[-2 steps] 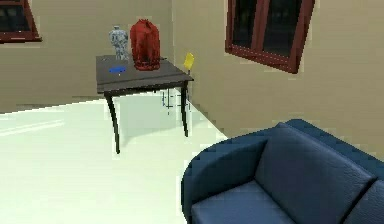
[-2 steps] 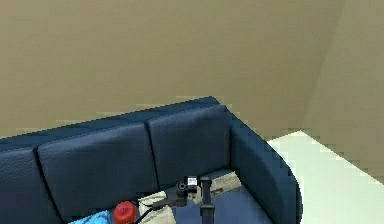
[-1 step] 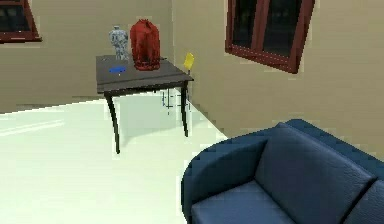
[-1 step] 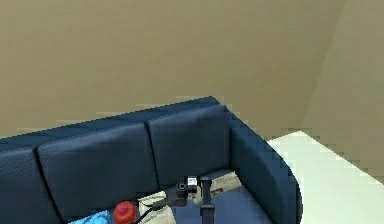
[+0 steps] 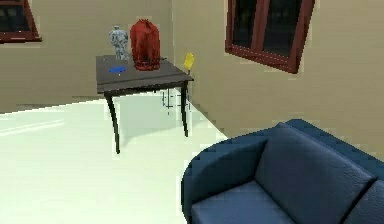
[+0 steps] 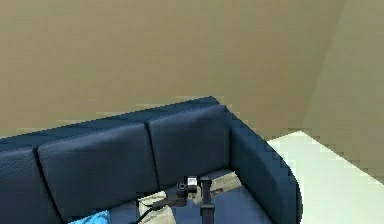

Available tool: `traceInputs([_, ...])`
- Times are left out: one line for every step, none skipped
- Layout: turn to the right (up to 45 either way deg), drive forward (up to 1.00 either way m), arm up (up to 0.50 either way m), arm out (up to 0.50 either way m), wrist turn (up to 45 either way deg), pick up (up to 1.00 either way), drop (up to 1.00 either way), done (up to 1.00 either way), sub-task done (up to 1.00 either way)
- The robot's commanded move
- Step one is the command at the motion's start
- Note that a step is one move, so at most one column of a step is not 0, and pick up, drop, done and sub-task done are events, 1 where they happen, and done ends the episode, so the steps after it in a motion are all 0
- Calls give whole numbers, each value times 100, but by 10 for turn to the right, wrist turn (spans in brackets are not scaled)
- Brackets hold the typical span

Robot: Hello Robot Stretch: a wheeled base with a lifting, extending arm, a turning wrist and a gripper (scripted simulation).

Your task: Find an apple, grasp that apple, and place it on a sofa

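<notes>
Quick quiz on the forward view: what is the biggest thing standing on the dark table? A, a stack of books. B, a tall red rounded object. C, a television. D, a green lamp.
B: a tall red rounded object stands on the dark table, next to a smaller pale vase-like piece.

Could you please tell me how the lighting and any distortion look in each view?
Forward view: the pale floor is brightly lit, nearly glaring, and the window leans only from perspective and the camera's downward tilt. Arm side view: the sofa is softly, evenly lit, and the wall shows no glare.
</notes>
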Motion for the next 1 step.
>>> traceInputs([0,0,10,0,0,0,0,0,0])
